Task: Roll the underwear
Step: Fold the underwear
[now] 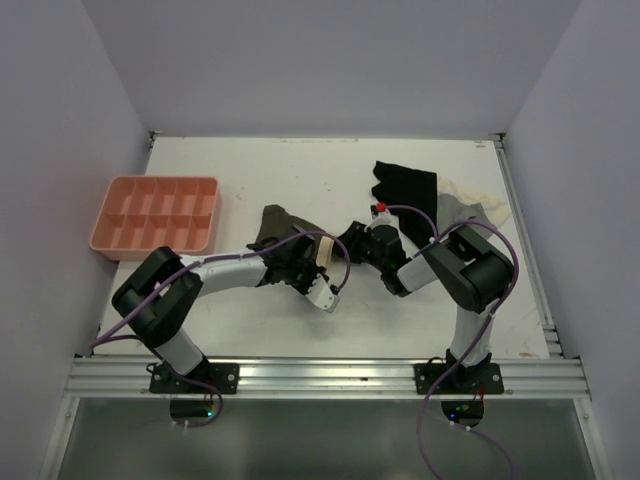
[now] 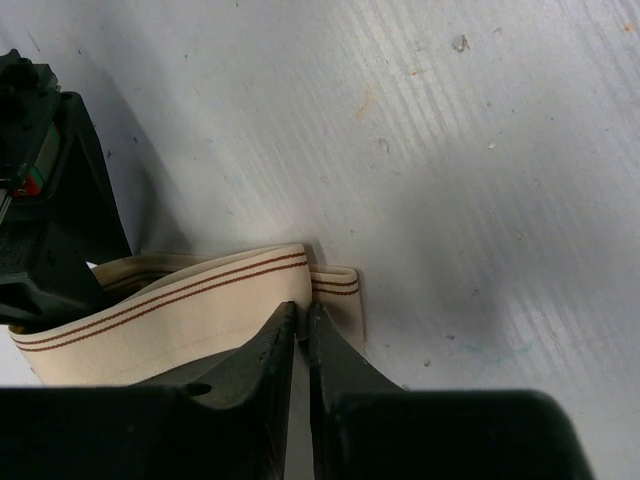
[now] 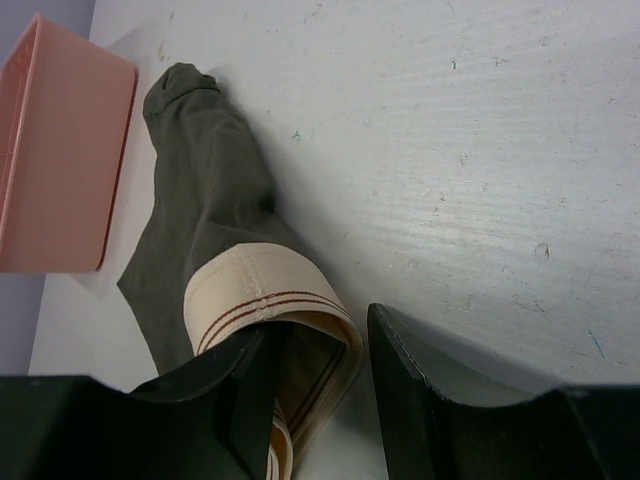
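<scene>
L end effector [image 2: 303, 310] jaws nearly together, tips at underwear [image 2: 170, 308] beige waistband, on white table [image 2: 450, 150]

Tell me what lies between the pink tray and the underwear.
Nothing but a bare strip of table separates the pink tray from the underwear; the right wrist view shows it best.

The white table [image 1: 300, 170], scuffed and flecked with small marks, carries a pink tray [image 1: 158, 214] with compartments near its left edge. Right of the tray and apart from it, about mid-table, lies the underwear [image 1: 275, 225], its dark fabric crumpled flat on the surface and its cream, brown-striped waistband folded over at the near end. Toward the far right corner a black garment [image 1: 405, 185] lies spread, with a grey garment [image 1: 470, 212] touching its right side.
</scene>
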Robot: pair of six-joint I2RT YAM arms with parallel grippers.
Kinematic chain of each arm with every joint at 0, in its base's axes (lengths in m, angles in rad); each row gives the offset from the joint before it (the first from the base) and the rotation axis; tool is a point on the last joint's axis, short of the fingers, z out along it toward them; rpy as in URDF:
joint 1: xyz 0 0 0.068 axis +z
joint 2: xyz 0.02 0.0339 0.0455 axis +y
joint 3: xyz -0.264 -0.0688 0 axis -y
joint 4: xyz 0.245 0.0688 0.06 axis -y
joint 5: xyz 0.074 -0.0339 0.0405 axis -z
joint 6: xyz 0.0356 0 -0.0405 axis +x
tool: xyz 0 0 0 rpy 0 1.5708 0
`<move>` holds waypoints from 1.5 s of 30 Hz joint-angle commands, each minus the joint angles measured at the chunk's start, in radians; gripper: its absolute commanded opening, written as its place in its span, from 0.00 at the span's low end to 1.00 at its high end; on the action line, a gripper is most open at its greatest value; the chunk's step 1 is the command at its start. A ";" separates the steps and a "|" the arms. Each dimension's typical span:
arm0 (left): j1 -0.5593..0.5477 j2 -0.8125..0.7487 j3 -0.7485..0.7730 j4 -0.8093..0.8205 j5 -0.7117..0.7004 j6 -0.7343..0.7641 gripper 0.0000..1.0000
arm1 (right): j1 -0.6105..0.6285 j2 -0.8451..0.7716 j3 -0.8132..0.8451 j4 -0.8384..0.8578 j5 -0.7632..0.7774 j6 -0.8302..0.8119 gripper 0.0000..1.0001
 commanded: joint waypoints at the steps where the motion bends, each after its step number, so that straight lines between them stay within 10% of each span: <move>1: -0.006 0.000 0.017 0.040 -0.005 -0.010 0.12 | 0.005 0.040 -0.001 -0.091 0.010 -0.012 0.44; 27: 0.034 -0.034 0.000 -0.154 0.032 0.181 0.00 | 0.005 0.040 -0.001 -0.120 0.021 -0.017 0.42; 45: 0.031 0.024 -0.090 -0.201 0.043 0.223 0.00 | -0.059 0.021 -0.048 -0.168 0.127 0.146 0.16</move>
